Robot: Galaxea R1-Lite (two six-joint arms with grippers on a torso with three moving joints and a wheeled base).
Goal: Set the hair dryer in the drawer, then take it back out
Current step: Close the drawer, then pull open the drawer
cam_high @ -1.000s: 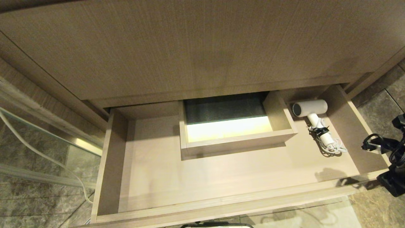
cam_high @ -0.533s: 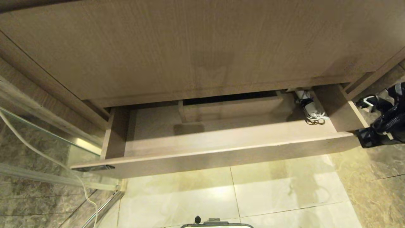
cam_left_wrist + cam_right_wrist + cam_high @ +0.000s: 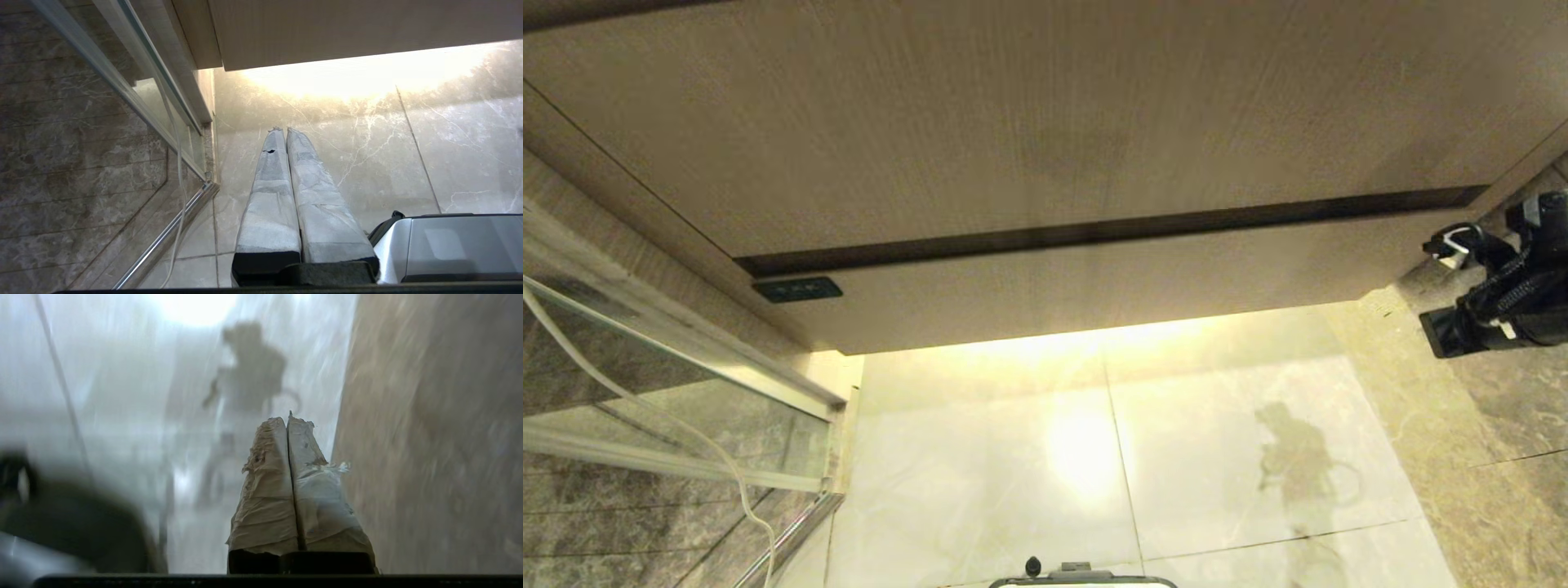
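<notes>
1. Nearest, at the near edge of the head view, a sliver of the robot's base (image 3: 1082,580) shows above the pale tiled floor (image 3: 1176,457).
2. The left pincer (image 3: 282,130) hangs low over those tiles beside the glass panel (image 3: 645,367) on the left; its taped fingers (image 3: 267,196) are pressed together, pinching nothing.
3. A thin white cable (image 3: 727,474) trails down in front of the glass.
4. At the right edge, the right arm (image 3: 1494,294) is level with the cabinet's right end. The right pincer (image 3: 288,420) has its wrapped fingers (image 3: 316,494) pressed together on nothing, over the floor; that view is blurred.
5. Farther back, the drawer (image 3: 1094,282) is fully pushed in, front flush, with a small dark label (image 3: 796,289) at its left end.
6. Above it stands the taller wood panel (image 3: 1013,122).
7. The hair dryer is out of sight; no view shows it.
</notes>
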